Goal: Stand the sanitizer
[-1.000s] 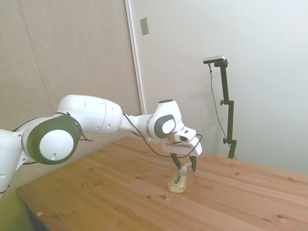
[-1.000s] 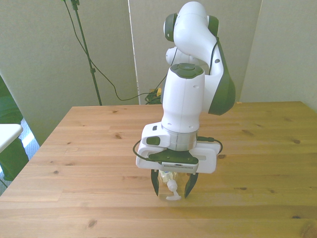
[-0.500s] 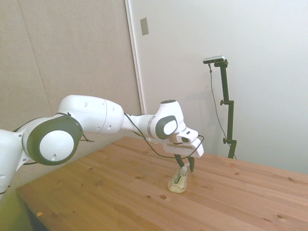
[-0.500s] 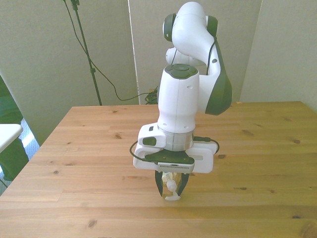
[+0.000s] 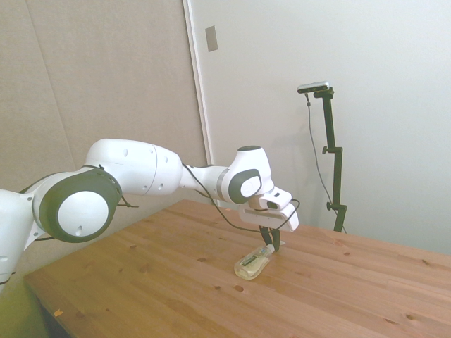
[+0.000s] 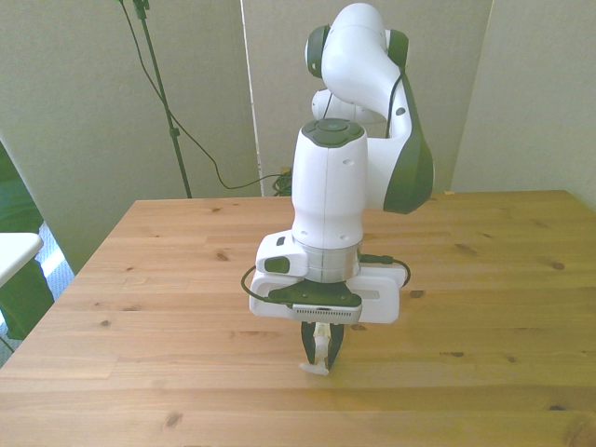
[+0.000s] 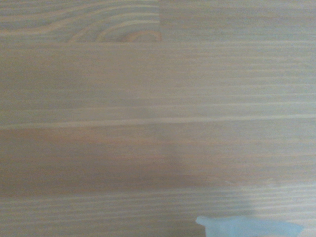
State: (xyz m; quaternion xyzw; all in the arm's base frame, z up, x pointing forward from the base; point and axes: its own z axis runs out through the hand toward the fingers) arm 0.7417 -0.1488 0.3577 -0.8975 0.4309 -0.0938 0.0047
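Sanitizer (image 5: 254,263) lies on table (image 5: 176,282), apparently under tool (image 5: 270,241).

The side view stands off one side of the wooden table (image 5: 176,282), looking across it at middle distance. The front view faces the table (image 6: 140,279) from its near edge. Both share the tabletop. The wrist view hangs close over blurred planks (image 7: 148,98).
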